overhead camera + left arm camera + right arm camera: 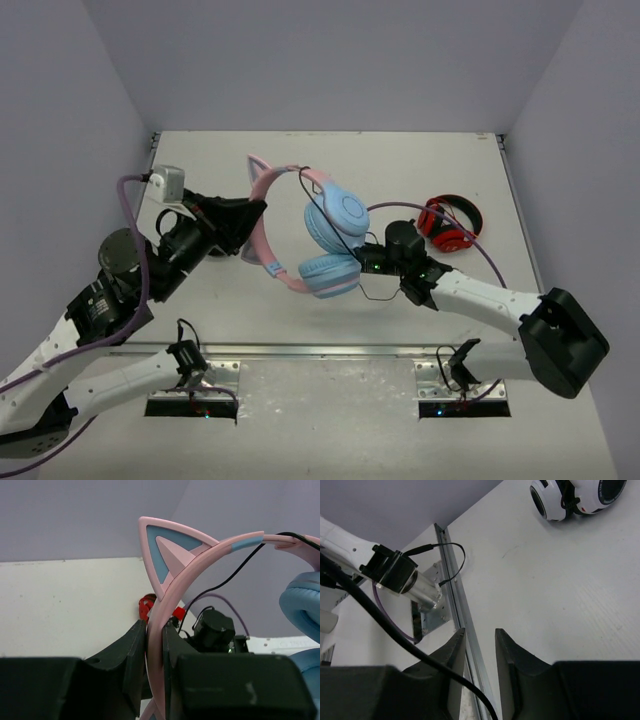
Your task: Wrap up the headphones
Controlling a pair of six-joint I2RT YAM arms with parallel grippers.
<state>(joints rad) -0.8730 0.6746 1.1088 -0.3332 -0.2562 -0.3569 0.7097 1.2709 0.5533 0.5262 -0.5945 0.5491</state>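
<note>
The left hand (155,647) is pressed onto the pink band of the cat-eared headphones with light blue round ear cups (337,215), pinching it just below one ear. I judge this is to hold them steady over the middle of the white bench (430,165) while the thin black cable (225,582) is wound. The right hand (480,650), just beside the lower cup, stands narrowly parted with nothing between its tips; the cable crosses one finger. A red-and-black headset (450,225) lies beyond.
</note>
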